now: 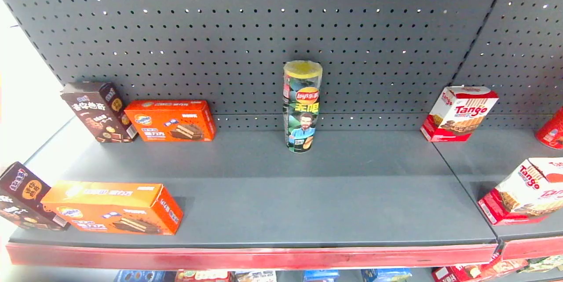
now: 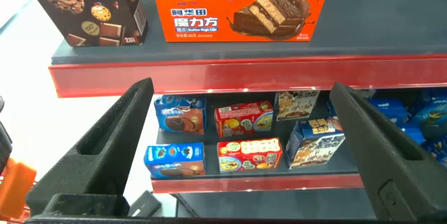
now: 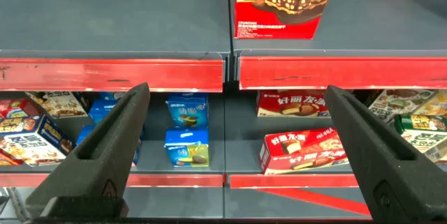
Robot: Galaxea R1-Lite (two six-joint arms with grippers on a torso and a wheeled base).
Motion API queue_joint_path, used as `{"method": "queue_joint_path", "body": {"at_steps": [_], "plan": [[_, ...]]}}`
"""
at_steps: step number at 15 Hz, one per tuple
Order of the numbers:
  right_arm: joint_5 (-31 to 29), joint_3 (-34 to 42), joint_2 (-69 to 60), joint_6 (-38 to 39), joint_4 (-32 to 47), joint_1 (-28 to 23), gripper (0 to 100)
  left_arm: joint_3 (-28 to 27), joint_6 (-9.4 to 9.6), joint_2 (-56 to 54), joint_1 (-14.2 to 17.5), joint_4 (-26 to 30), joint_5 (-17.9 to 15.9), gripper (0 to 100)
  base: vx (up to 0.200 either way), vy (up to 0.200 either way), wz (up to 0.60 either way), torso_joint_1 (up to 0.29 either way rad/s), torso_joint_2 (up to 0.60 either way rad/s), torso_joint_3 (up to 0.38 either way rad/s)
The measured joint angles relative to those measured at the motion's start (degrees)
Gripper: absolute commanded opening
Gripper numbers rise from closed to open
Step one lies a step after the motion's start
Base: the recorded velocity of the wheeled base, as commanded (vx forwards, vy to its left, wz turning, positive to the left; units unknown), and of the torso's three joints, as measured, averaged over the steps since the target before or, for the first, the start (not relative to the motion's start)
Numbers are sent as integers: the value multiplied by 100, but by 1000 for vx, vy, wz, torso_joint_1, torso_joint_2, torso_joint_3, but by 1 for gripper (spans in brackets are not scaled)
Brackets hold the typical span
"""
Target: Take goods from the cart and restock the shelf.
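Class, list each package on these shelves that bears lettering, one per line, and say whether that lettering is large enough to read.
Chip can: large front lettering, readable.
Front orange box: bold lettering, readable in the left wrist view.
Back orange box: lettering too small.
Brown box: white lettering, readable.
Red-and-white wafer box: bold red lettering, readable.
Lower-shelf boxes: mostly too small.

L claw [image 2: 241, 88] & R claw [image 3: 237, 90]: matte black, long wedge-shaped fingers [image 2: 105, 147], tapered tips.

Left tool [image 2: 241, 88], jaws spread wide, right tool [image 3: 237, 90], jaws spread wide
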Motion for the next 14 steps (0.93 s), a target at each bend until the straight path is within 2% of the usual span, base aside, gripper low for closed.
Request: {"method": "queue_joint_path", "body": {"at_steps": [7,14], "plan": [[0,0,0,-18,0,2,100,0,0,0,0,5,-2,100,0,0,0,0,0,0],[-41,0,0,-18,-2,-2,100,0,0,0,-1,12,-2,100,0,0,600,3,3,-1]]}}
